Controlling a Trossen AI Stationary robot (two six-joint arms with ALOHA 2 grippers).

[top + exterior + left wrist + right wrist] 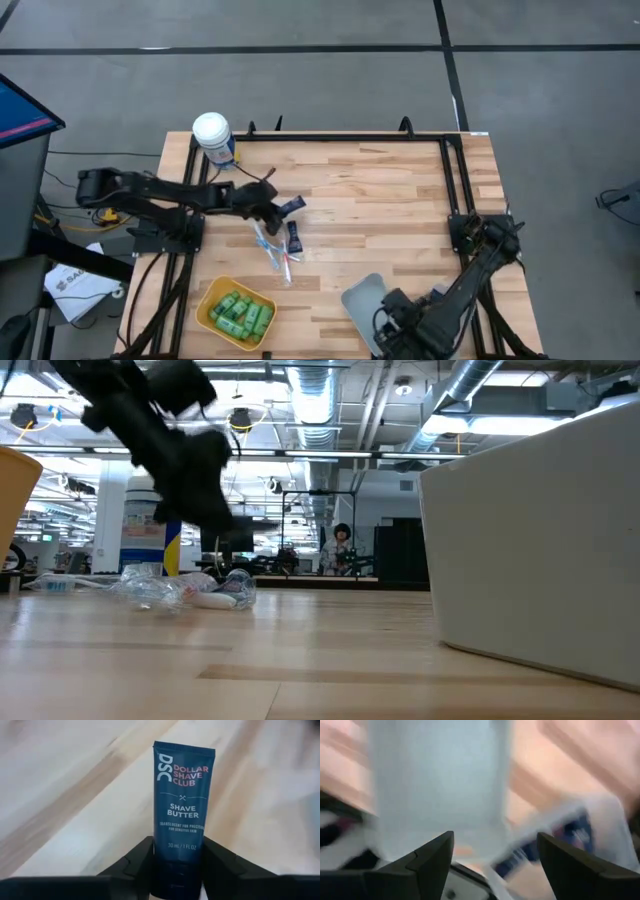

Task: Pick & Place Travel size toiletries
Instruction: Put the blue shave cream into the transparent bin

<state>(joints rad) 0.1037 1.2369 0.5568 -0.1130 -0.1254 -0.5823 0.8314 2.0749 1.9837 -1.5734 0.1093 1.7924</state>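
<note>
My left gripper (277,208) hangs over the middle of the table, shut on a dark navy tube (293,205) printed "Shave Butter" (182,795). A second navy tube (295,238) and several thin wrapped sticks (270,250) lie flat on the wood just nearer. In the low view the sticks' clear wrappers (150,588) rest under the raised left gripper (190,480). Green bottles (240,315) fill a yellow tray (205,300). My right gripper (392,308) is open at the near edge, beside a pale grey bin (362,295). My left gripper pinches the navy tube between its two fingers (137,865) at the tube's lower, cap end (177,870). The printed body and crimped end stick out forward past the fingertips. The tube is lifted clear of the table.
A big white-lidded canister (213,135) stands at the far left corner. The yellow tray sits near-left (15,490). The grey bin looms large in the low view (540,530) and takes up the left-middle part of the right wrist view (440,780). Bare wood (400,200) spreads to the right and far side.
</note>
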